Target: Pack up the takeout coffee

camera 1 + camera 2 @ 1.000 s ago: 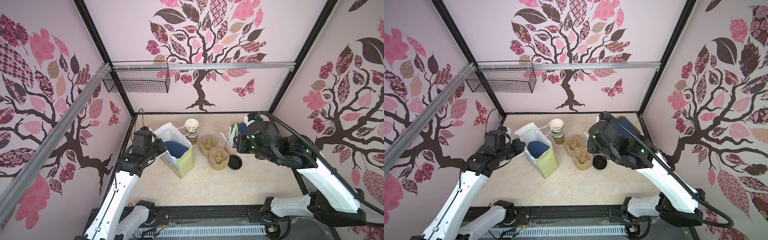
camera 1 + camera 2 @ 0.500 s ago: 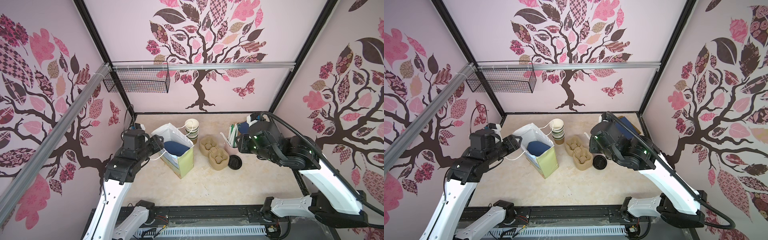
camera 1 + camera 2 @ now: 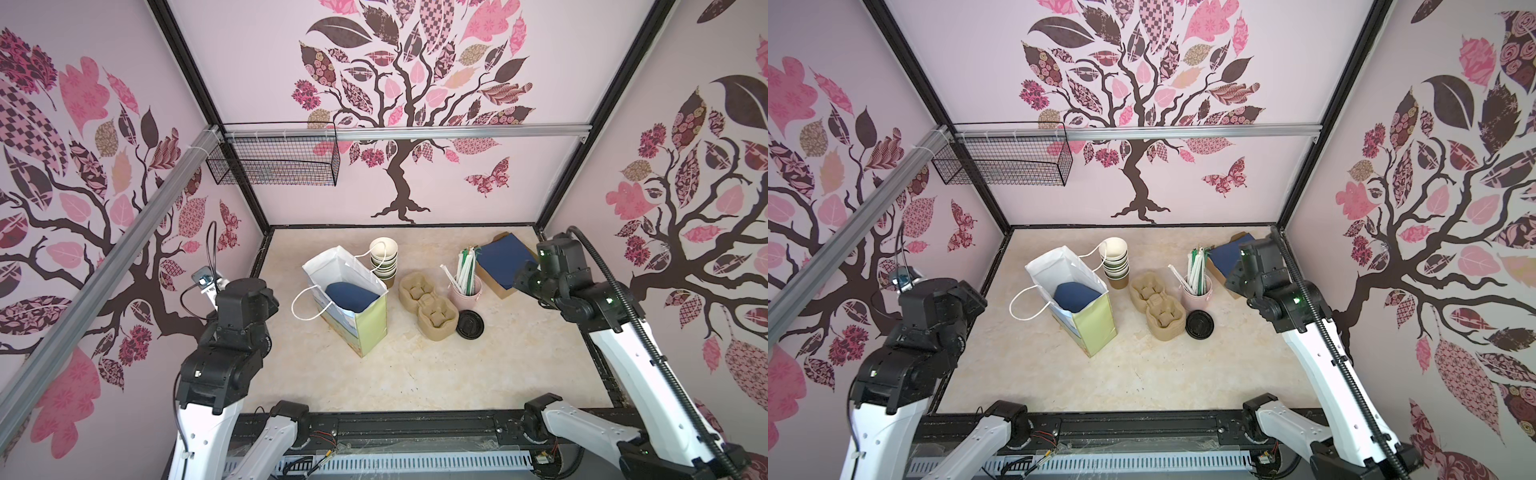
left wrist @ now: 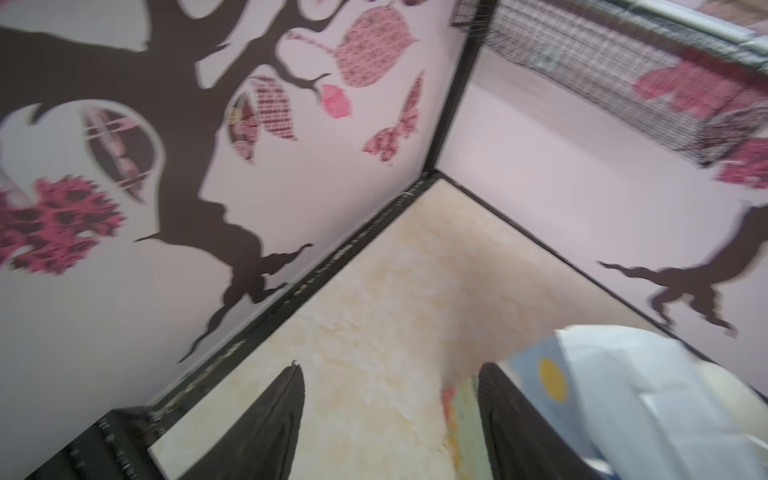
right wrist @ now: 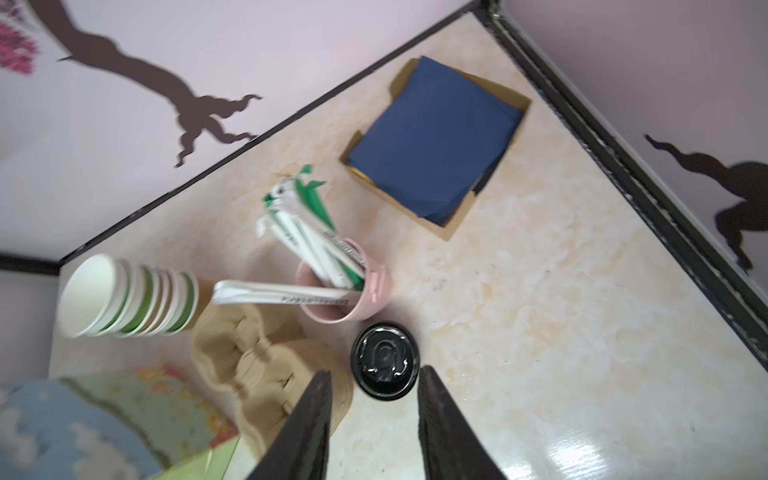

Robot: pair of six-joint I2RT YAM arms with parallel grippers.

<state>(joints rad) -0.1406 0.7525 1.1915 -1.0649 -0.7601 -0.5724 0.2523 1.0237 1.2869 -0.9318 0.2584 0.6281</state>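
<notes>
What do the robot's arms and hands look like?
The left arm and right arm are white tubes with chunky black joints. A ribbed black hose runs along the right one, which has tiny green lights. The left hand and right hand each have two dark, pointed fingers.

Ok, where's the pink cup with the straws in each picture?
In a top view: pink cup, right of the middle, beside the brown cup carrier.
In a top view: the same spot.
Left wrist: not in it.
Right wrist: near the picture's middle.
Shared landmark: black lid beside it.
</notes>
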